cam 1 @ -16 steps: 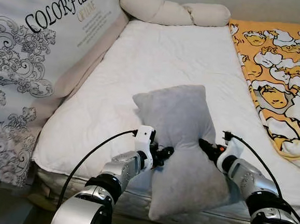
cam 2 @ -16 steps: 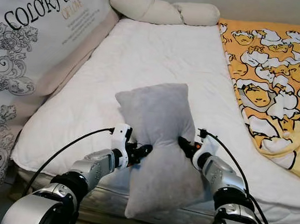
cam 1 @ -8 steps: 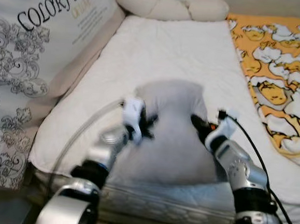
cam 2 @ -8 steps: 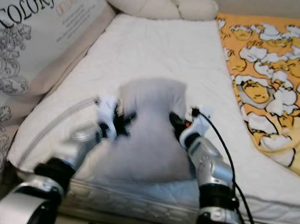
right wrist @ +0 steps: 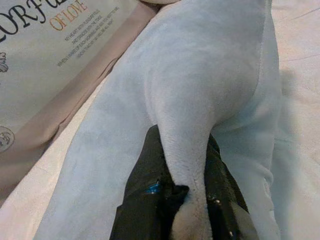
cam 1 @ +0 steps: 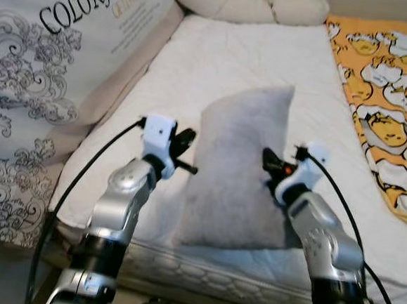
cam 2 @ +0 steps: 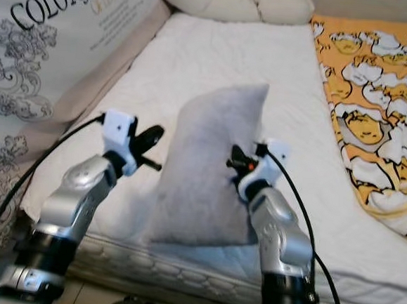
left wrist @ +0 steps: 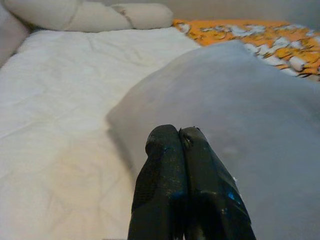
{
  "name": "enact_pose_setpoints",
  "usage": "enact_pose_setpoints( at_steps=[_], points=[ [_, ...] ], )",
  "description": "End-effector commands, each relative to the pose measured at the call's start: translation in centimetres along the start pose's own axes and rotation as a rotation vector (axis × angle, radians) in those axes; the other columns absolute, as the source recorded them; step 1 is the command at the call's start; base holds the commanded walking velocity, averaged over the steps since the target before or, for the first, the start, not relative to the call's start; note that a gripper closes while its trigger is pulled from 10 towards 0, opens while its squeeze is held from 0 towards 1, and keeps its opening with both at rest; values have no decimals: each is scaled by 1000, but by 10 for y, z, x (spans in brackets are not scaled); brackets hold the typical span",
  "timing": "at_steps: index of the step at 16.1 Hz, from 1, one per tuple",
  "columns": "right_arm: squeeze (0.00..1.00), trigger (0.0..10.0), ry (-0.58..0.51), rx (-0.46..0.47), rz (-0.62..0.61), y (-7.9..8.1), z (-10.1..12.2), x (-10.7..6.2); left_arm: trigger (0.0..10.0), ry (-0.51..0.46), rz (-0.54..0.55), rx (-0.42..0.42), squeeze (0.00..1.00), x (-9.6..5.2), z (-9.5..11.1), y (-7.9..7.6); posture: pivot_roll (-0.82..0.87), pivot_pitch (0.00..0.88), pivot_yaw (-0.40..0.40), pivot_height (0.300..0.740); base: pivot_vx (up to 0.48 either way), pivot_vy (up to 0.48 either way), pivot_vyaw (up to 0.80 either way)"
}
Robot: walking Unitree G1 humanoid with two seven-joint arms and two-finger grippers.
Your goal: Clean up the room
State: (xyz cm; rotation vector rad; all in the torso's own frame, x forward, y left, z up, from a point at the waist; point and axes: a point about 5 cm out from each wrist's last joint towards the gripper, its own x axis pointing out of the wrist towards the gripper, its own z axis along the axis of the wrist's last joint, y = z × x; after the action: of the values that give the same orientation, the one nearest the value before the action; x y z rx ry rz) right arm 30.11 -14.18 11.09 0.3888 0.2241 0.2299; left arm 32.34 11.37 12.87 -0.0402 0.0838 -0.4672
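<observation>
The right gripper [right wrist: 187, 200] pinches a fold of the grey pillow [cam 1: 238, 162] between its two black fingers [right wrist: 145, 185]. It grips the pillow on the side nearest the orange blanket. The left gripper [left wrist: 177, 137] has its two fingers pressed tight together with nothing between them. It sits just beside the other side of the pillow, with its tips pointing at the soft grey cloth. I cannot tell if the tips touch it.

The grey pillow lies on the white mattress [cam 1: 218, 61], near the front edge of the bed. Its wide bottom end is close to that edge. One top corner sticks up toward the far end of the bed. The pillow is soft and puffy, and it is between the two silver arms.

The left arm [cam 1: 126, 195] comes up from the bottom on the left, with a black cable [cam 1: 81, 178] that loops beside it. The right arm [cam 1: 323, 239] comes up on the right, and it has a black cable too.

To the right, an orange blanket [cam 1: 389, 82] with white and yellow cartoon shapes covers that side of the bed. To the left, a big grey and white cushion [cam 1: 56, 56] leans along the bed, with curly patterns and large black letters on it. At the far end of the bed lies a long cream bolster [cam 1: 250, 4]
</observation>
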Motion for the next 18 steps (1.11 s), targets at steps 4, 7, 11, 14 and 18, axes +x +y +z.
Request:
enact_pose_setpoints(
  at_steps=[4,7,11,14,18],
  points=[
    [0,10000,31,-51,-18,3,-3,-2,10000,71,41,38,0,-7,-12,-5,-4,0,82,740,0,0,0],
    [0,10000,160,-72,-94,-22,-24,-6,10000,106,16,-2,0,-6,-19,-5,-9,0,80,740,0,0,0],
    [0,10000,329,22,-197,-69,-54,-13,10000,169,-109,-289,1000,8,-41,-16,-46,0,96,740,0,0,0],
    [0,10000,378,24,-228,-89,-61,-19,10000,211,-170,-345,1000,15,-57,-20,-75,0,108,740,0,0,0],
    [0,10000,424,7,-235,-103,-71,-28,10000,191,-296,-581,1000,25,-65,-42,-96,0,115,740,0,0,0]
  ],
)
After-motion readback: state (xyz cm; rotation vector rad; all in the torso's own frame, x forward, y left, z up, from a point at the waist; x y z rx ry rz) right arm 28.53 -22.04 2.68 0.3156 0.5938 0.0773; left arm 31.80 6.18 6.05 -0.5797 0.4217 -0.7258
